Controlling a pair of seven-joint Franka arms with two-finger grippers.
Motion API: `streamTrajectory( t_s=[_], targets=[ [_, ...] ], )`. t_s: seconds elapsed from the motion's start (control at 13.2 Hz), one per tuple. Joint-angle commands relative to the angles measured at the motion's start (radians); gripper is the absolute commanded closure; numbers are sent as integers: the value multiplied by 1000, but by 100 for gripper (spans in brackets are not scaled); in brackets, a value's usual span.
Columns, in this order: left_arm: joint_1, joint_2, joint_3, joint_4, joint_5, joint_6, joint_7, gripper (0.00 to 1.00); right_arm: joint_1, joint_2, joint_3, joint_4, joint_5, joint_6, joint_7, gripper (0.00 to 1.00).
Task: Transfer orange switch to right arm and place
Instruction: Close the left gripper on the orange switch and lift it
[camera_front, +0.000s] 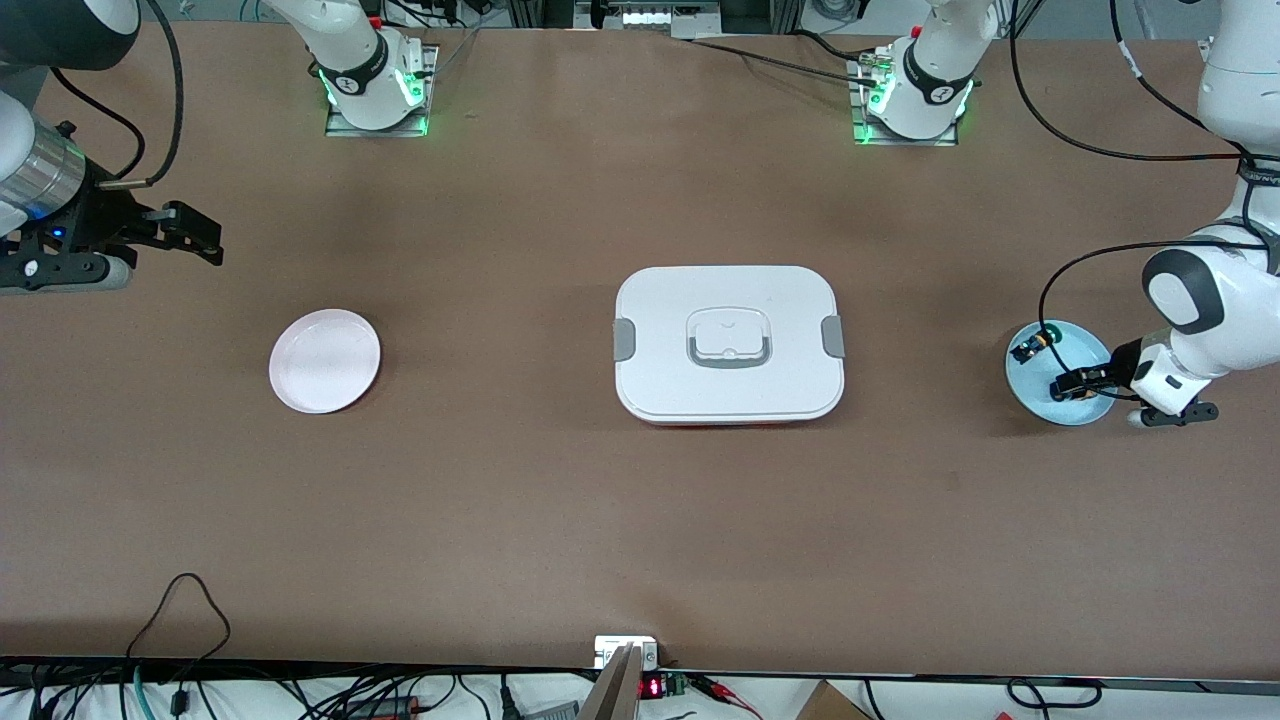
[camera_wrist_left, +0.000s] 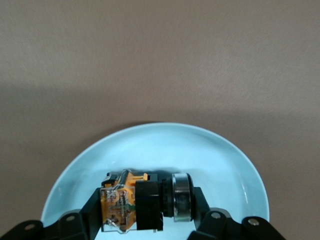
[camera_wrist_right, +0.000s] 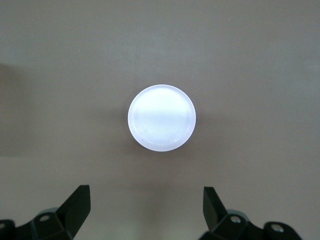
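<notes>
The right gripper (camera_front: 205, 235) hangs in the air over the table's edge at the right arm's end, and its fingers (camera_wrist_right: 77, 202) are spread wide with nothing between them. This arm waits. Under its wrist camera, a small pink plate (camera_front: 325, 361) lies on the brown table (camera_front: 560, 520), toward the right arm's end.

In the middle of the table sits a white box (camera_front: 729, 345) with a flat lid, grey clips at two sides and a grey handle on top.

Near the table's edge at the left arm's end there is a light blue plate (camera_front: 1075, 410). The left gripper (camera_front: 1068, 386) is low in this plate and is clenched on the orange switch (camera_wrist_left: 135, 205), which lies on its side with its orange block at one finger and its metal ring near the other. A second switch (camera_front: 1030, 347) with a green cap lies in the same plate, beside the gripper and farther from the front camera.
</notes>
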Motion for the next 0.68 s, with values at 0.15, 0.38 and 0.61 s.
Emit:
streamTrajectory(
  t_s=[0.15,0.38,0.61],
  targets=[
    [4,-91,-18,90,-26,-216,139,61,2,28,-1,42,13,-9,-7,0],
    [10,-94,-54,193,-26,-400,177,62,2,29,-1,44,15,-9,-7,0],
    [13,-94,-109,249,-64,-522,206,62,2,29,-1,42,16,-11,-7,0]
  ],
)
